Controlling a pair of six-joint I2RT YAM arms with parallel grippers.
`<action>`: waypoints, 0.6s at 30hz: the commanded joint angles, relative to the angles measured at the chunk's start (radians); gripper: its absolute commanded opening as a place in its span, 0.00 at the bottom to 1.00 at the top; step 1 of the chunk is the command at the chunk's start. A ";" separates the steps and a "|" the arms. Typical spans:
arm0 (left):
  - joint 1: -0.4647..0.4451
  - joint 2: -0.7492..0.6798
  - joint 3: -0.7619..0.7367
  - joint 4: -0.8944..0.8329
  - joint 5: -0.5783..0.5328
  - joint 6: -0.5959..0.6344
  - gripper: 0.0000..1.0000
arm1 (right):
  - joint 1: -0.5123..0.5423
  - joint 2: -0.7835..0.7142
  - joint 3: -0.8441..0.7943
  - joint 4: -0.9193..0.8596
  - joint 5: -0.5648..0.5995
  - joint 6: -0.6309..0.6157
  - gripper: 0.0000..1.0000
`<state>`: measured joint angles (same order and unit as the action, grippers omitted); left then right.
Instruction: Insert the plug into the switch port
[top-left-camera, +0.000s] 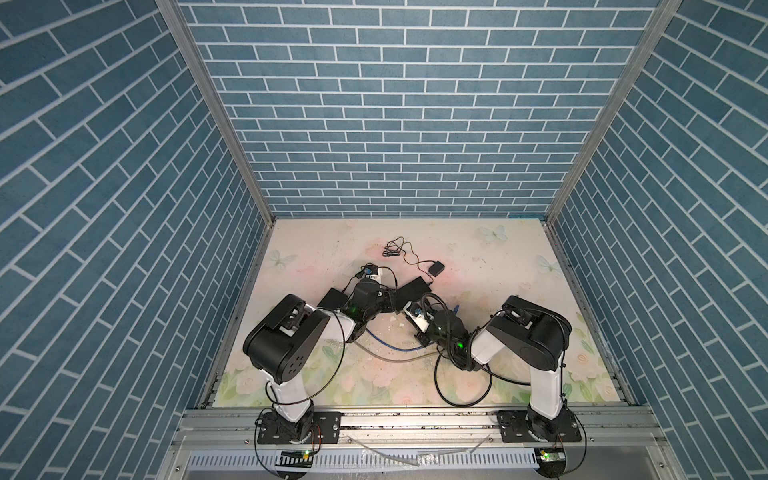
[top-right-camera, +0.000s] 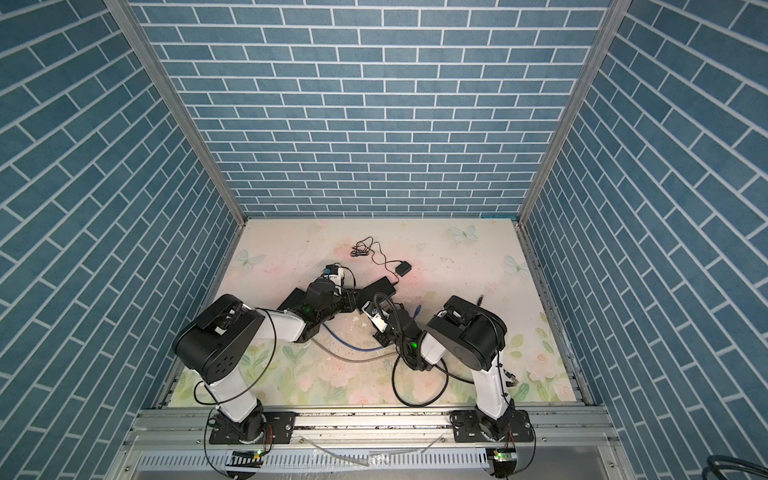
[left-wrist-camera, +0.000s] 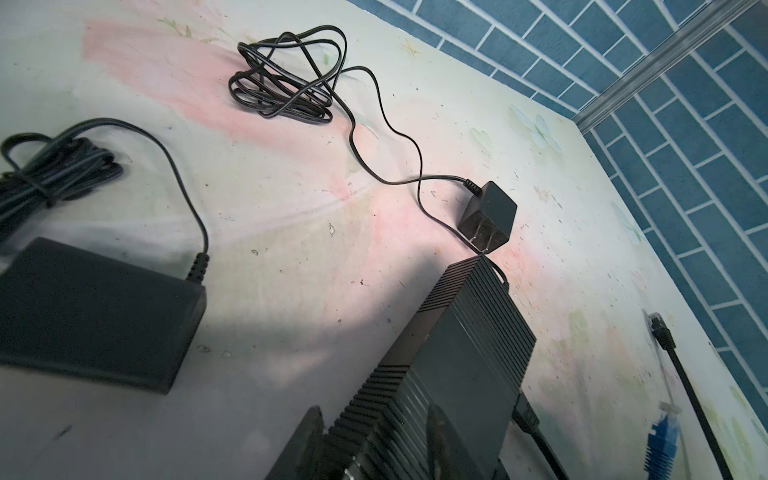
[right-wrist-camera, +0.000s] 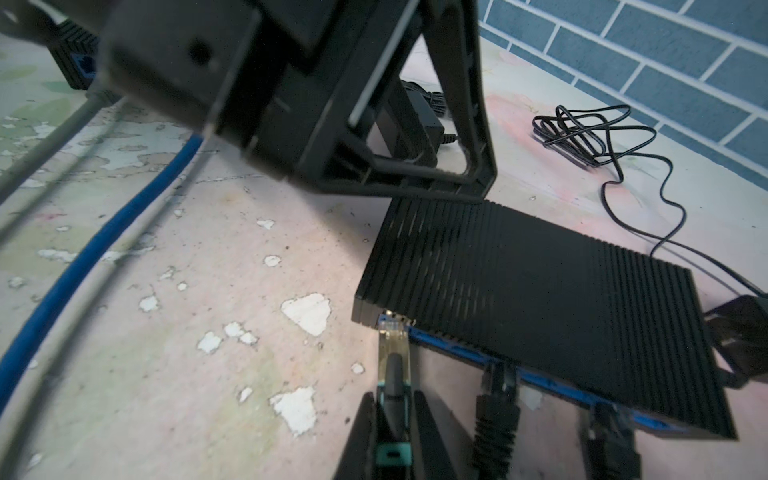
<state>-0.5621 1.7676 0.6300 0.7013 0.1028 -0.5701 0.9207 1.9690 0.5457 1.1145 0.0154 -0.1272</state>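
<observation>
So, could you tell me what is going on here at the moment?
The left gripper is part open around the far end of the ribbed black network switch. The right gripper holds a clear Ethernet plug with its tip at the mouth of the switch's end port. It does not look fully seated. A black cable sits in the next port.

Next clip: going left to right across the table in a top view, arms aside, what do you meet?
Black power brick → switch → blue plug. The coiled cord overlaps the switch sideways, so it is left out.
</observation>
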 joint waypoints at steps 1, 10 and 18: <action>-0.045 0.019 -0.002 0.005 0.166 0.004 0.42 | 0.010 -0.022 -0.005 -0.017 -0.060 0.022 0.00; -0.011 -0.078 0.149 -0.394 0.091 0.175 0.59 | -0.001 -0.147 -0.060 -0.161 -0.176 -0.081 0.00; -0.011 -0.098 0.306 -0.662 0.112 0.372 0.74 | -0.072 -0.350 -0.081 -0.396 -0.077 -0.037 0.00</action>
<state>-0.5701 1.6806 0.8997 0.1951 0.1871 -0.3126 0.8913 1.7050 0.4862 0.8467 -0.1070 -0.1898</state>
